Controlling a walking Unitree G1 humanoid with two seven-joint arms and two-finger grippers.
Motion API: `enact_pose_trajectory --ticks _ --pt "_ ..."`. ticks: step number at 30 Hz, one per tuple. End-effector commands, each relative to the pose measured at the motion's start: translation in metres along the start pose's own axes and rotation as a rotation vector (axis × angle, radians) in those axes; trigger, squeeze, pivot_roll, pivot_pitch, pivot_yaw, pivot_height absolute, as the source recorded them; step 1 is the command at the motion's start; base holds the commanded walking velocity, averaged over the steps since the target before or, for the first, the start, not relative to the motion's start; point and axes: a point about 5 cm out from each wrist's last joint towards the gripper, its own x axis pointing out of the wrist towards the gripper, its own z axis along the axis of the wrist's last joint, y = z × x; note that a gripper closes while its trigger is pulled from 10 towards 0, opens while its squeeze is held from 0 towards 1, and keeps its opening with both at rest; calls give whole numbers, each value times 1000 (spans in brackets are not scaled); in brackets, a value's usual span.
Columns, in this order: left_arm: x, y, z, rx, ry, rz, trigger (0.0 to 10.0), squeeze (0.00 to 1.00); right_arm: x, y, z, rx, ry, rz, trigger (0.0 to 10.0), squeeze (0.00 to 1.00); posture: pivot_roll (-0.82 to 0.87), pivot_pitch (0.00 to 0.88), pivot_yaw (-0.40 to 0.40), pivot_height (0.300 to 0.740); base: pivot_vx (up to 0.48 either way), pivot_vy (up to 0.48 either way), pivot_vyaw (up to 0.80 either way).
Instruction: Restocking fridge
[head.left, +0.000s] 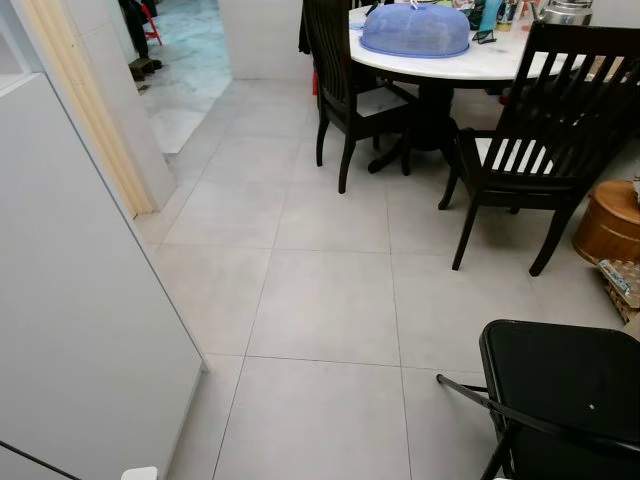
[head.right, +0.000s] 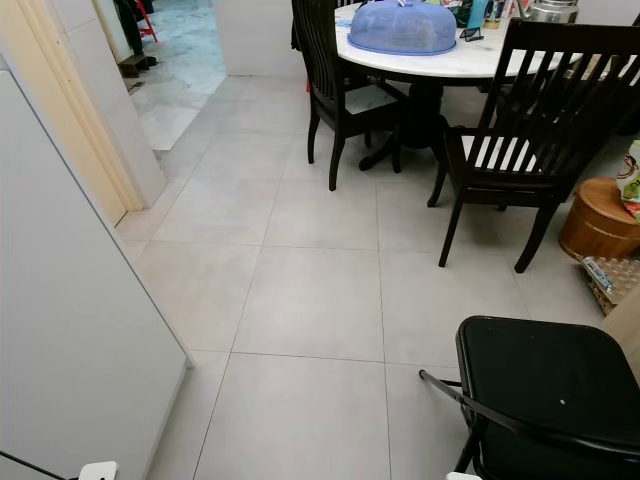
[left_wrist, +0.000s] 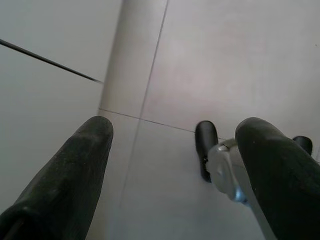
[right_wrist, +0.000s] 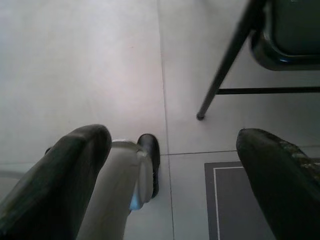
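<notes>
Fridge panel (head.left: 70, 300), white, is seen at the robot's left, just beside the left gripper (left_wrist: 175, 165), whose fingers are spread and empty. The right gripper (right_wrist: 170, 170) is likewise parted above grey floor tiles (head.left: 320, 300), near a black folding chair (head.left: 565, 385).

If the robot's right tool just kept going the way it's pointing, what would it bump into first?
Most likely the grey tiled floor. The right tool hangs open, pointing down at bare tile, with the black folding chair off to one side. Its line passes near the robot's own foot, though depth is unclear.
</notes>
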Motion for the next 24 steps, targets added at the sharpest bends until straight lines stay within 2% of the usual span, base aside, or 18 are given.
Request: enact_pose_trajectory --ticks 1,3,6,13,19,24 --pt "-1 7 0 18 23 10 10000 0 1 1 3 23 1 -8 10000 0 -90 0 56 740 0 0 0" --pt "8 -10 26 28 -27 -16 10000 0 3 4 5 15 4 -4 10000 0 -91 0 57 740 0 0 0" --pt "10 -12 33 26 -34 -12 10000 0 4 6 7 6 4 2 10000 0 -85 0 48 740 0 0 0" --pt "14 -19 48 -9 -41 -5 10000 0 3 3 6 -28 26 8 10000 0 -67 0 13 740 0 0 0" --pt "18 -32 52 -32 -11 1 10000 0 10 6 33 -35 -15 9 10000 0 -41 0 -24 740 0 0 0" --pt "20 -41 57 -31 13 -3 10000 0 11 6 37 -38 -17 8 10000 0 -16 0 -60 740 0 0 0"
